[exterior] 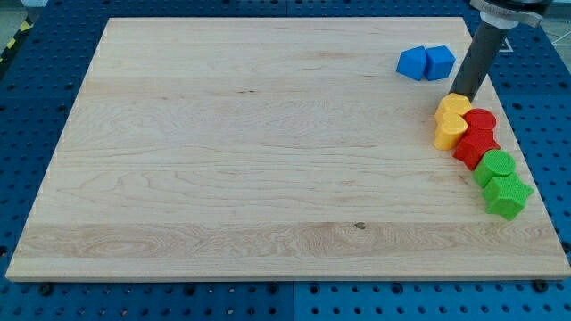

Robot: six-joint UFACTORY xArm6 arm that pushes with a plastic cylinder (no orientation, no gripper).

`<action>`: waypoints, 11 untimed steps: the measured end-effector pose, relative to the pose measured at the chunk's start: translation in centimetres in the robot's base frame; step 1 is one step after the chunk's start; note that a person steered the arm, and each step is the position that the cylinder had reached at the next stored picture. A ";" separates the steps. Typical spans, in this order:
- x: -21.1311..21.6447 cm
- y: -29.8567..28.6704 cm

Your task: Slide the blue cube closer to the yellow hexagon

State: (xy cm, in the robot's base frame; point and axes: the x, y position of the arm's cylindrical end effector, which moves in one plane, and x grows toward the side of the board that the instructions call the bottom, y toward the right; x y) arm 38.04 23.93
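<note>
The blue cube sits near the board's top right, touching a second blue block on its left. Two yellow blocks lie below them, an upper one and a lower one. The upper one of these is the hexagon. My tip rests at the upper yellow block's top edge, below and to the right of the blue cube. The dark rod slants up toward the view's top right.
A red round block and a red star-like block touch the yellow pair on the right. A green round block and a green star continue the row down, close to the wooden board's right edge.
</note>
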 end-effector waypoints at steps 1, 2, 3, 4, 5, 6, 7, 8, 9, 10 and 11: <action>0.0 0.7; 0.0 3.4; -2.8 5.3; -7.5 5.6; -10.5 4.3; -11.6 1.5; -11.5 -1.0; -10.8 -3.0; -9.4 -3.6; -8.3 -2.6; -8.2 -1.2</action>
State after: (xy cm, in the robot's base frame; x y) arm 29.84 22.77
